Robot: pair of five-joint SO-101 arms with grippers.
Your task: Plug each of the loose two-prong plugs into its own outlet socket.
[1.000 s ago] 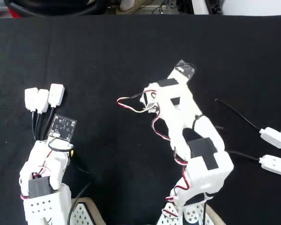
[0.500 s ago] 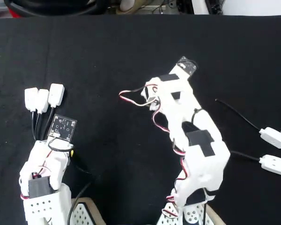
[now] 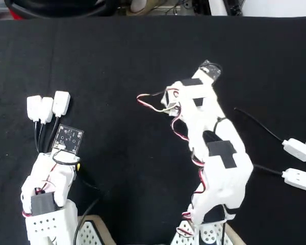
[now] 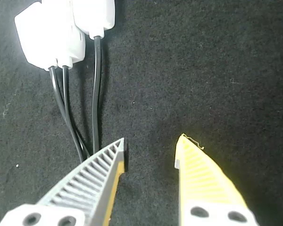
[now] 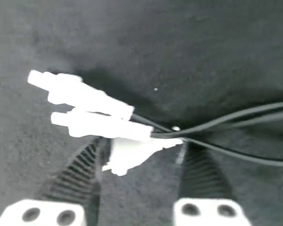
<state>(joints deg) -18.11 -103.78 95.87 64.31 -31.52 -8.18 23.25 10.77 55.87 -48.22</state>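
Swinging a little rightward, the white right gripper [image 3: 208, 69] was closing. Loose white two-prong plugs [image 5: 85, 96] lay by its fingers, none held. The white outlet sockets [image 3: 46, 106] sat close together, beside the open, empty left gripper [image 4: 151, 141] — nothing joined there yet.

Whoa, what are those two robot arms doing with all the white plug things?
They're meant to push plugs into sockets. The left end effector hangs open over the black cords of three white sockets. The right end effector is at a bunch of white plugs on cords. Two more sockets lie far off to the side. One plug looks pushed in there.
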